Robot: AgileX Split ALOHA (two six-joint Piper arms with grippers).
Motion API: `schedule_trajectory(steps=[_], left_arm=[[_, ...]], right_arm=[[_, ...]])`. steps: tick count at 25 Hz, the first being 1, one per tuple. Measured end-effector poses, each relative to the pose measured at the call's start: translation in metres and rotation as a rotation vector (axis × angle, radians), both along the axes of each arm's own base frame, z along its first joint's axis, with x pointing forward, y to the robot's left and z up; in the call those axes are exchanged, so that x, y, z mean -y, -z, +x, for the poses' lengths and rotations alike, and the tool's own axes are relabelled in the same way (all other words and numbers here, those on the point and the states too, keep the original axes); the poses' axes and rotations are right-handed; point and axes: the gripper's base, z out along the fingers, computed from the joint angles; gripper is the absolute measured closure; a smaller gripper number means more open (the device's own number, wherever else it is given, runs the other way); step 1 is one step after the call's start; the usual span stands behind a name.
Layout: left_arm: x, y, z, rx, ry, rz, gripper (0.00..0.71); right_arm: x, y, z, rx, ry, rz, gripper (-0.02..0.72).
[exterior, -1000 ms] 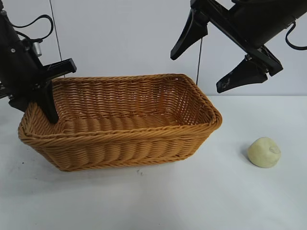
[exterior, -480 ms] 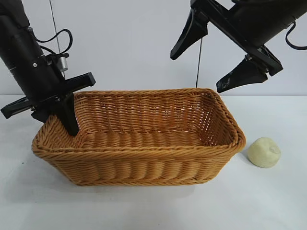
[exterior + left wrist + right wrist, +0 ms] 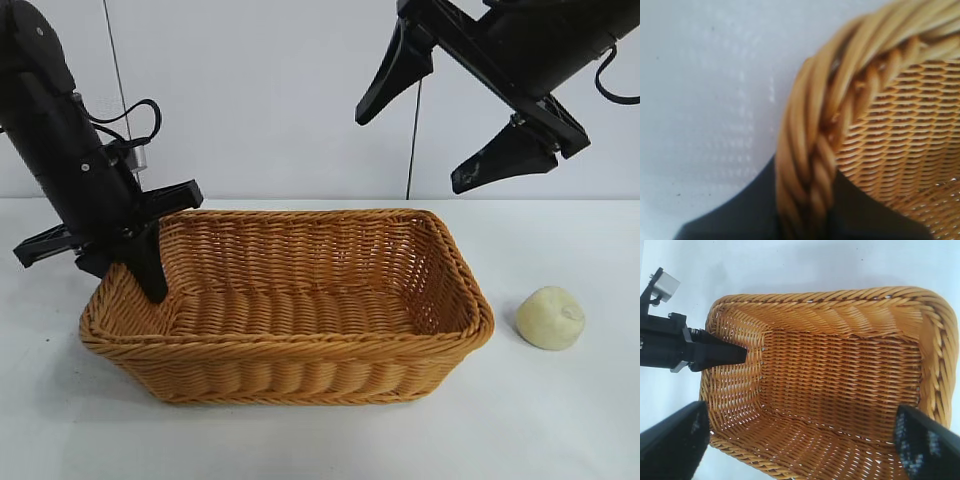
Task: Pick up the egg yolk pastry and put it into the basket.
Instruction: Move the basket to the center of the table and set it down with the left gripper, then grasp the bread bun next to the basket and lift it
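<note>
The left gripper [image 3: 135, 262] is clamped on the braided rim of the basket [image 3: 300, 352] at its left end, one finger inside the wall and one outside, as the left wrist view confirms with the rim [image 3: 807, 165] running between the dark fingers. The right gripper [image 3: 440, 130] hangs above the basket's back right corner with its fingers spread wide and nothing between them. The egg yolk pastry [image 3: 550, 318] sits on the white desk [image 3: 560, 420] just beside the basket's right end, not touching it. The step in hand looks like sliding the basket into place, and the left gripper should now open and lift away from the rim. The right gripper should then descend beside the basket's right end, straddle the rounded pastry and close gently, since it looks soft.
</note>
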Motion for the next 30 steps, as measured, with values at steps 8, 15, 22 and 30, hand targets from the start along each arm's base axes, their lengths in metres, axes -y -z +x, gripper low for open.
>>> schedule_trajectory(steps=[8, 15, 22, 30], left_arm=[[0.001, 0.000, -0.001, -0.015, -0.006, -0.015, 0.133], [0.003, -0.009, -0.004, -0.071, 0.032, -0.023, 0.021], [-0.001, -0.071, 0.001, 0.068, 0.094, 0.008, 0.016], [-0.031, -0.116, 0.007, 0.171, 0.102, 0.242, 0.014]], right_arm=[[0.000, 0.000, 0.000, 0.000, 0.000, 0.000, 0.010], [0.000, 0.000, 0.000, 0.000, 0.000, 0.000, 0.010], [0.000, 0.000, 0.000, 0.000, 0.000, 0.000, 0.010], [0.000, 0.000, 0.000, -0.001, -0.001, 0.000, 0.010]])
